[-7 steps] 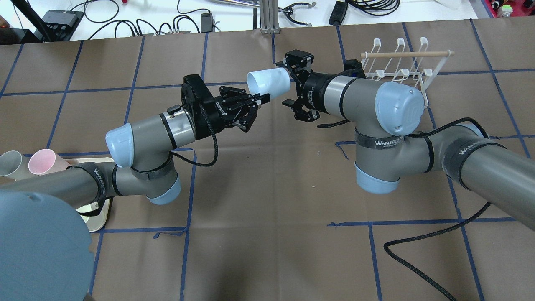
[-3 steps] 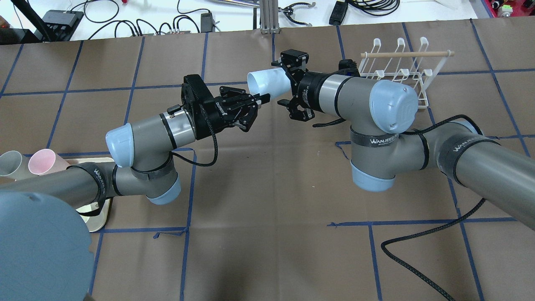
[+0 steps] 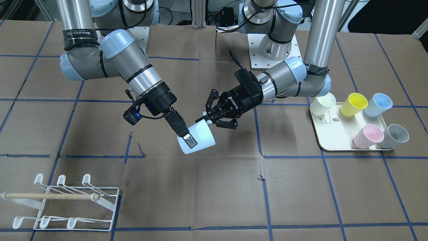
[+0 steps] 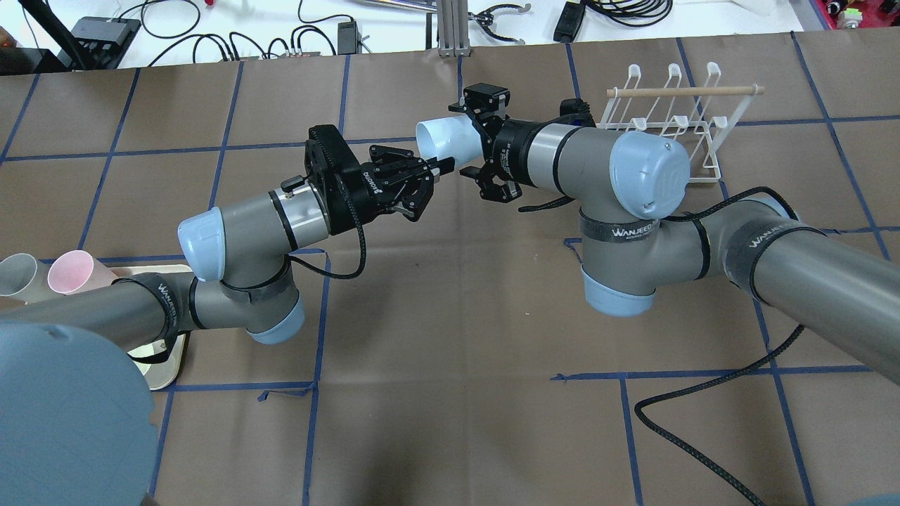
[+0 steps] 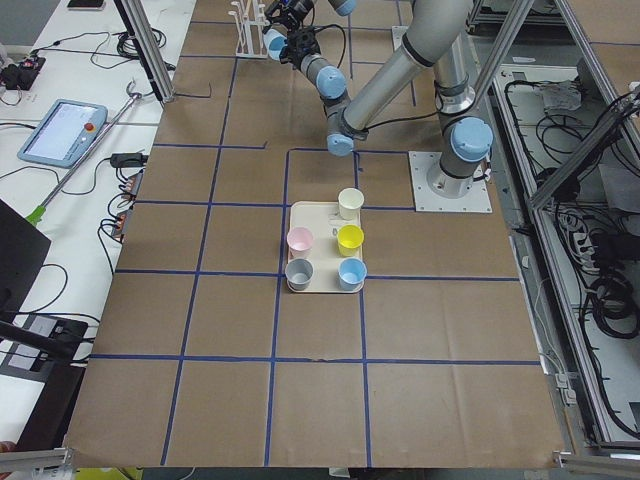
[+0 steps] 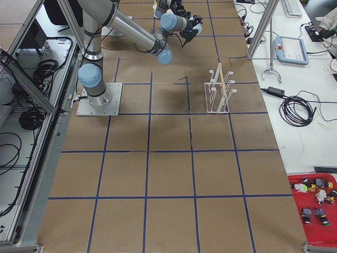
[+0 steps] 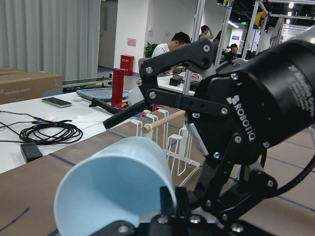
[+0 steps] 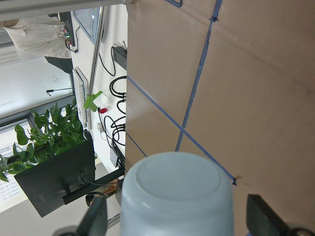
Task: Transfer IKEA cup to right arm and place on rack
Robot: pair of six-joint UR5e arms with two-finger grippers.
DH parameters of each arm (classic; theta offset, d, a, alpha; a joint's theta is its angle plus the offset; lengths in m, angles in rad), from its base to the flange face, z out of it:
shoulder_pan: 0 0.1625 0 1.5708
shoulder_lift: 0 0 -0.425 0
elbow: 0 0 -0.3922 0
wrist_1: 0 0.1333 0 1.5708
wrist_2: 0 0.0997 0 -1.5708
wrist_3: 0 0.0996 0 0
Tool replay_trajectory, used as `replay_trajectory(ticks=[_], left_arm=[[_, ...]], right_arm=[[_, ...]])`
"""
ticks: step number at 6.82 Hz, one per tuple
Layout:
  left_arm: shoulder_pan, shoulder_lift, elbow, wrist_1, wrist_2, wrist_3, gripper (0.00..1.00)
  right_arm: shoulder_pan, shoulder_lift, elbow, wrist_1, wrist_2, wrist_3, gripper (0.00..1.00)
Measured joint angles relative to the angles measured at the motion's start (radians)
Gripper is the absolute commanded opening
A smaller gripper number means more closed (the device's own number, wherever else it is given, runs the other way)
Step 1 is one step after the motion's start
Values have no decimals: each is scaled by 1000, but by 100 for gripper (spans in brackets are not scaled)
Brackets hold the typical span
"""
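The pale blue IKEA cup (image 4: 450,140) lies on its side in the air over the table's middle. My left gripper (image 4: 443,167) is shut on its rim, which shows close up in the left wrist view (image 7: 118,187). My right gripper (image 4: 470,144) is open, with one finger on each side of the cup's base end; I cannot tell whether they touch it. In the right wrist view the cup's base (image 8: 177,196) sits between the two fingers (image 8: 93,221). The front view shows a right fingertip (image 3: 187,139) over the cup (image 3: 202,140). The white wire rack (image 4: 675,119) stands behind the right arm.
A cream tray (image 3: 334,140) holds several cups: white, yellow, blue, pink (image 3: 367,135) and grey. It sits beside the left arm's base (image 5: 325,260). A black cable (image 4: 703,422) hangs from the right arm. Cables and tools lie along the far edge.
My right gripper has moved left, toward the left gripper, so that its open fingers now lie along the cup's sides. The left gripper and cup have held still.
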Motion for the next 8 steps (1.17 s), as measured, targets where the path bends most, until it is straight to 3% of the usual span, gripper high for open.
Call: replay_trajectory(ticks=[1, 2, 4, 8], left_arm=[[0, 1, 0, 0, 0, -1, 1], [0, 1, 0, 0, 0, -2, 1], [0, 1, 1, 0, 0, -5, 5], [1, 7, 10, 0, 10, -17, 29]], right_arm=[[2, 9, -8, 0, -1, 0, 92], [5, 16, -14, 0, -1, 0, 74], [6, 21, -18, 0, 7, 0, 55], [7, 22, -21, 0, 13, 0, 52]])
